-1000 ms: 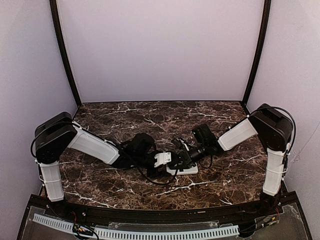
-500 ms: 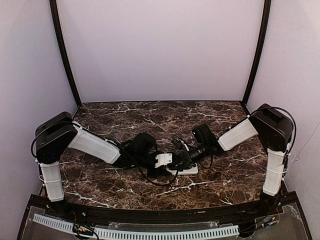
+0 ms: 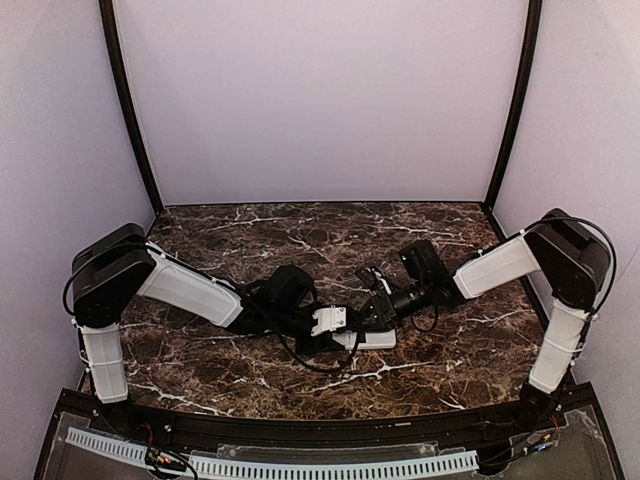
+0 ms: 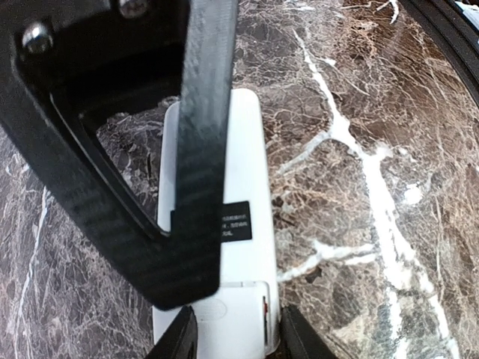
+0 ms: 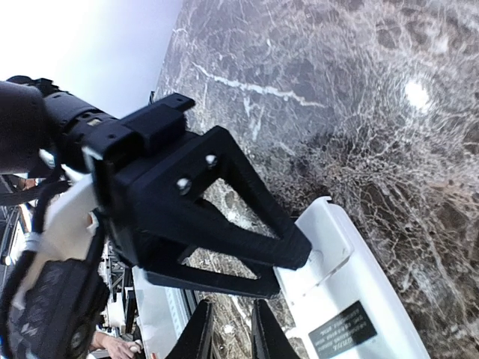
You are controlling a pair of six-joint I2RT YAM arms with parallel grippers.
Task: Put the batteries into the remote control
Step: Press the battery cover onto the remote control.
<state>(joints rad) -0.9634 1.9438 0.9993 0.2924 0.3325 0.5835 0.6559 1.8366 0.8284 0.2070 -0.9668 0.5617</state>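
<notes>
- Left end effector straddles one end of the remote control. Its fingertips, at the bottom of the left wrist view, sit against the two long edges, which I judge to be a grip across the width.
- Right end effector has its jaws narrow, almost together, with nothing showing between them. In the left wrist view its tip is held above the remote's white back, the finger hiding part of the black label.
- The remote lies back-up on the bench, mid-frame in the top view, between the two arms.
- The step in hand, by my reading, is getting the battery cover off. A seam crosses the back near the held end, and the cover looks still on.
- To do it well, the left grip should stay firm and low on the edges so the body cannot skate on the smooth marble.
- Those fingers should also keep clear of the cover itself, or they will pinch it shut.
- The right tip should push flat along the remote's length rather than bearing down. Which way the cover slides I cannot tell.
- The batteries show in no view, so they must be found before loading.
- In the way: both end effectors crowd one small thing and could knock each other.
- A black cable loops from the left arm just below the remote in the top view and could snag.
</notes>
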